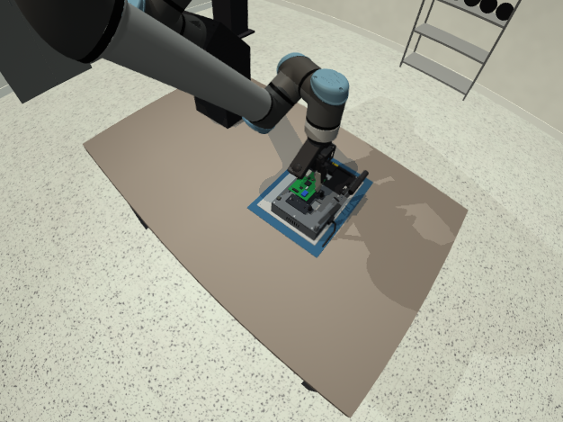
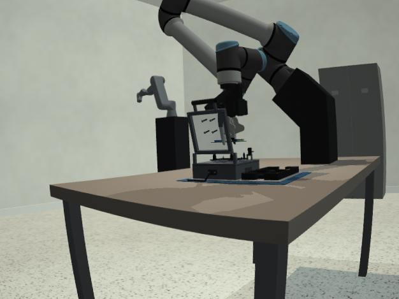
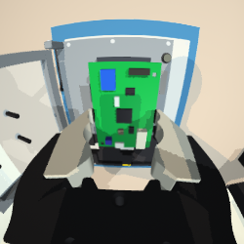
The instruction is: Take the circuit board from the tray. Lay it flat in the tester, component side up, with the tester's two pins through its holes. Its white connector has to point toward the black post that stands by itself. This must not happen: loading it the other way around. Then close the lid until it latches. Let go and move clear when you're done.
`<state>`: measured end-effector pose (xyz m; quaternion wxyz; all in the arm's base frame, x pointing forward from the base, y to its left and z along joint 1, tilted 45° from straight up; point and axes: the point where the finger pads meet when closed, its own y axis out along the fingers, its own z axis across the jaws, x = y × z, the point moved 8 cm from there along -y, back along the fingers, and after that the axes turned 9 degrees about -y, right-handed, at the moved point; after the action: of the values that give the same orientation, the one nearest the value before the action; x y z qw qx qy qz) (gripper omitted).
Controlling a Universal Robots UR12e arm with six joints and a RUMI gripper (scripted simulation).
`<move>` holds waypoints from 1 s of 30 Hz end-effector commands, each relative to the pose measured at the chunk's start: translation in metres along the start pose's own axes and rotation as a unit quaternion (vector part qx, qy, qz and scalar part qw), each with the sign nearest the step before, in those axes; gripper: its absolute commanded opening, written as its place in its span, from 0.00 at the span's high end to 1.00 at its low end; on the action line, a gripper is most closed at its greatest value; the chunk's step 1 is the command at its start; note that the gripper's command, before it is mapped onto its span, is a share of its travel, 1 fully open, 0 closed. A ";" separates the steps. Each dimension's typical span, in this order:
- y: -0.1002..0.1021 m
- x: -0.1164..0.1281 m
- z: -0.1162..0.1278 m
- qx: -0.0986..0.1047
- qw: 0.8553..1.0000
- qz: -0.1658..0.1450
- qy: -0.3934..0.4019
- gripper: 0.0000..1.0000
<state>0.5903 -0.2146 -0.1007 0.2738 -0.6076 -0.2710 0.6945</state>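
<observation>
Fingers gripping circuit board (image 3: 124, 104), open lid (image 2: 208, 130) beside, tester (image 2: 226, 169) below

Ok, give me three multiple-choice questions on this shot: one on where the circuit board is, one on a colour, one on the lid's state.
1. Where is the circuit board?
A. lying in the tray
B. held in the tool above the tester
C. on the bare table

2. What colour is the mat under the tester?
A. red
B. yellow
C. blue

3. How does the tester's lid stand?
A. raised open
B. latched shut
C. taken off

Answers:
1 B, the tool grips the board's sides over the tester.
2 C, a blue border shows around the fixture.
3 A, the lid stands upright on its hinge.
</observation>
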 end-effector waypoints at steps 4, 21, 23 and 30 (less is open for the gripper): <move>-0.001 -0.002 -0.001 -0.001 1.000 0.000 0.001 0.61; 0.017 -0.002 -0.002 -0.001 1.000 0.000 0.001 0.61; 0.017 -0.002 -0.002 -0.001 1.000 0.000 0.001 0.61; 0.030 -0.002 -0.002 -0.001 1.000 0.000 0.001 0.61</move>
<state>0.5886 -0.2286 -0.1134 0.2751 -0.6071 -0.2705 0.6946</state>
